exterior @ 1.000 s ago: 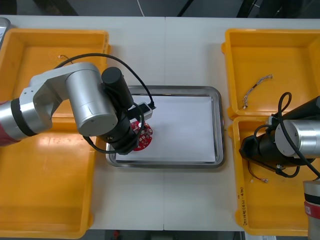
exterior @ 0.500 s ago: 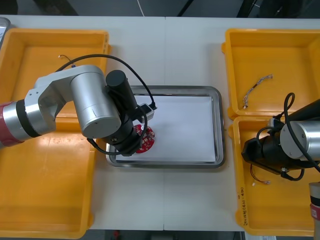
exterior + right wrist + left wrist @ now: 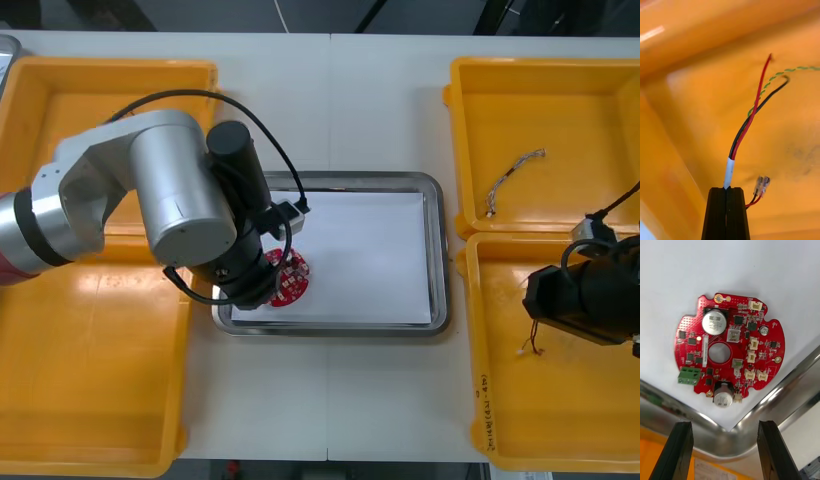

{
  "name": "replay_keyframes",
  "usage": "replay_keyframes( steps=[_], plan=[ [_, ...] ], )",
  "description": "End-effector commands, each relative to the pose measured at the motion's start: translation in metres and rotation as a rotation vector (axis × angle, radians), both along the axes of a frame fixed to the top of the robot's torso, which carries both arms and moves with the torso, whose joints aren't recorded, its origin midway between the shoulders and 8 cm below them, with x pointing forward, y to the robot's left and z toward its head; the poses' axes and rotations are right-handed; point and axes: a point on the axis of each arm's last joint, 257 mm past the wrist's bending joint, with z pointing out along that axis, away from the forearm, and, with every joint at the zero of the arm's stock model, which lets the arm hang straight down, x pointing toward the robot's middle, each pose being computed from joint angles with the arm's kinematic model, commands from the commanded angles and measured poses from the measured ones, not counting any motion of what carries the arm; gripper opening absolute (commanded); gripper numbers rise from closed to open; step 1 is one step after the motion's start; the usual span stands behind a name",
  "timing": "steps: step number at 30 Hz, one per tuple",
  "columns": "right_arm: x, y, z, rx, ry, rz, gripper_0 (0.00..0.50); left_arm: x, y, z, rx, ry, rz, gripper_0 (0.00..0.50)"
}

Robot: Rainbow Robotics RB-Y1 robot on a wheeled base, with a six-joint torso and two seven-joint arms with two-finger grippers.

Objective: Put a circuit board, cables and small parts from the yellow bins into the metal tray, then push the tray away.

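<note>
One board beneath left tool; right tool seemingly pinches cable.

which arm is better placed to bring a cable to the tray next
Right. The right pincer is shut on the red and black cable over a right yellow bin; the left pincer stands open above the circuit board in the metal tray.

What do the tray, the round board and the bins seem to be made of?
Metal tray: likely steel, polished; its rim mirrors light, with a white matt sheet inside. Circuit board, under the open left tool: rigid red-lacquered laminate, probably fibreglass, carrying soldered parts. Yellow bins: apparently moulded plastic, smooth, slightly glossy.
</note>
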Motion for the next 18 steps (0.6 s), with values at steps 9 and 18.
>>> replay_keyframes(
  steps=[9,18],
  plan=[
    [-0.002,-0.045,0.082,-0.09,-0.184,0.023,0.0,0.035,0.051,0.1,-0.036,-0.101,0.219,0.5],
    [-0.011,-0.064,0.113,-0.189,-0.212,0.094,0.0,0.061,0.097,0.142,-0.081,-0.135,0.381,0.5]
  ],
)
